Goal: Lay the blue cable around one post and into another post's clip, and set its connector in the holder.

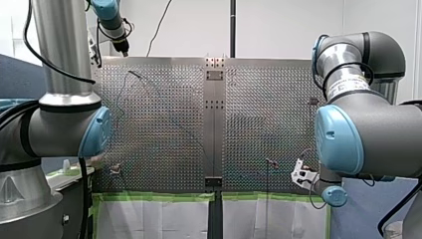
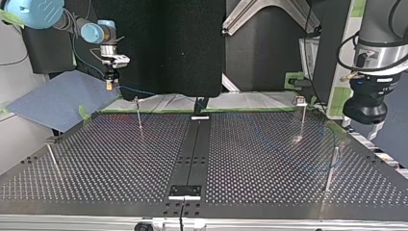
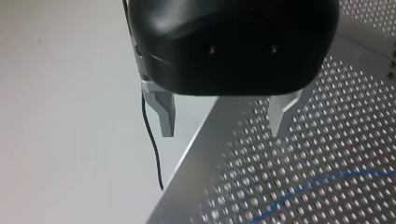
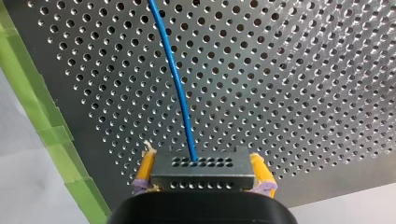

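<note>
My right gripper (image 4: 201,179) is shut, its yellow pads (image 4: 145,169) clamped on the black connector (image 4: 201,169). The blue cable (image 4: 176,79) runs from the connector out over the perforated table. In the top view my right gripper (image 2: 111,85) hangs above the table's far left corner, and the cable (image 2: 139,91) trails off to the right. My left gripper (image 3: 222,128) is open with nothing between its metal fingers (image 3: 164,116), and it hangs over the table's edge. A stretch of cable (image 3: 327,181) lies ahead of it. In the top view my left gripper (image 2: 373,120) is at the right.
Thin posts stand on the table: one (image 2: 138,114) at far left, one (image 2: 303,118) at far right, one (image 2: 331,168) at near right, one (image 2: 52,159) at near left. A black bracket (image 2: 184,191) sits on the centre strip's near end. Green tape (image 4: 51,135) lines the table's edge.
</note>
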